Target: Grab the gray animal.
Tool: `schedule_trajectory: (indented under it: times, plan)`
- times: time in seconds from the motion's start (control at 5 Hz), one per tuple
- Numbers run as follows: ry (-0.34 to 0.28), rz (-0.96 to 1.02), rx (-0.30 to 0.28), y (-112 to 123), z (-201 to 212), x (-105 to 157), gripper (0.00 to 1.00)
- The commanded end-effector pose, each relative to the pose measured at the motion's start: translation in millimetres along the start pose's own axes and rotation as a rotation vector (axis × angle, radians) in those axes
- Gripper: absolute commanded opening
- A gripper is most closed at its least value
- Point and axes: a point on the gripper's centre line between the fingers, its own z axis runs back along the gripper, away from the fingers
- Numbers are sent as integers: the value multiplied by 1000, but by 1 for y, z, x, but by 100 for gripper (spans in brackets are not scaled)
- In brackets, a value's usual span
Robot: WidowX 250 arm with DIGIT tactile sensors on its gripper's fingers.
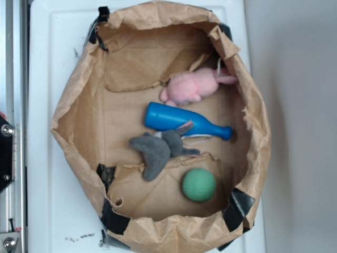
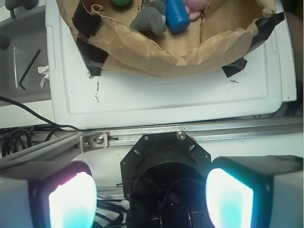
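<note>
Gray animal (image 1: 158, 149): lies mid paper bag (image 1: 73, 110), touching blue bottle (image 1: 179, 120).
Fingers (image 2: 151, 197): wide apart, empty, seen only in the wrist view.

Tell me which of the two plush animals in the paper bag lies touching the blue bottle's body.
The gray animal: its ears overlap the blue bottle. The pink plush animal lies apart, nearer the bag's far wall.

Black octagonal base plate with small silver screws and slots, dark round housing at its centre, end effector (image 2: 151, 197) with two pale grey blocky fingers (image 2: 71, 202), inner pads glowing cyan edged with pink
</note>
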Motion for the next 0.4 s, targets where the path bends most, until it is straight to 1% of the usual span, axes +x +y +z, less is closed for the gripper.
schedule_trajectory:
  times: [0.0, 0.2]
  plan:
    - [0, 0, 0, 0, 0, 0, 100]
    - [-26, 4, -18, -8, -1, 34, 100]
